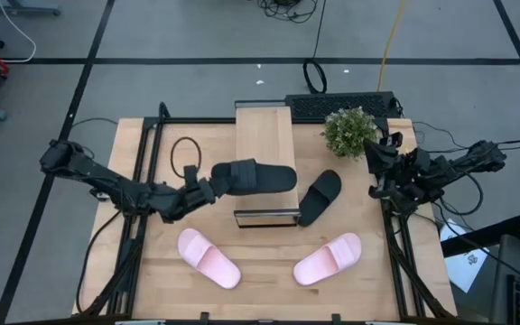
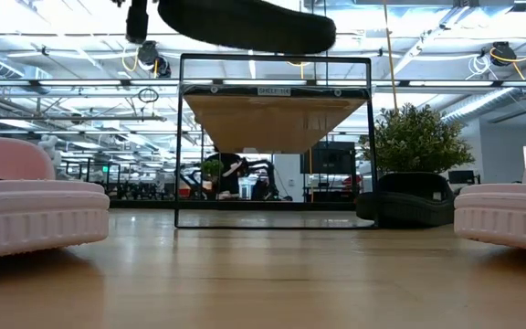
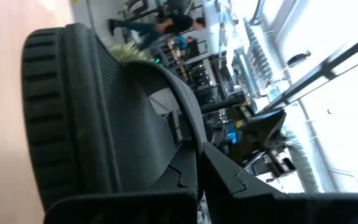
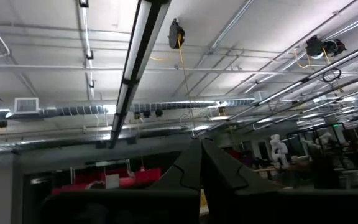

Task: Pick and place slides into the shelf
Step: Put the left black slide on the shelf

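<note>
The left gripper (image 1: 213, 183) is clenched on a black slide (image 1: 258, 177), held above the shelf (image 1: 264, 135) at frame centre, long axis running left-right. The right gripper (image 1: 375, 155), at the right edge, is closed and holds nothing.

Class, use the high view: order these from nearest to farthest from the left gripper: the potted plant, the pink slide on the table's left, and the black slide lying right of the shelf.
Measured from the left gripper, shut on a black slide over the shelf:
1. Left pink slide, at the near edge.
2. Black slide on the table, right of the shelf.
3. Potted plant, far right corner.
</note>
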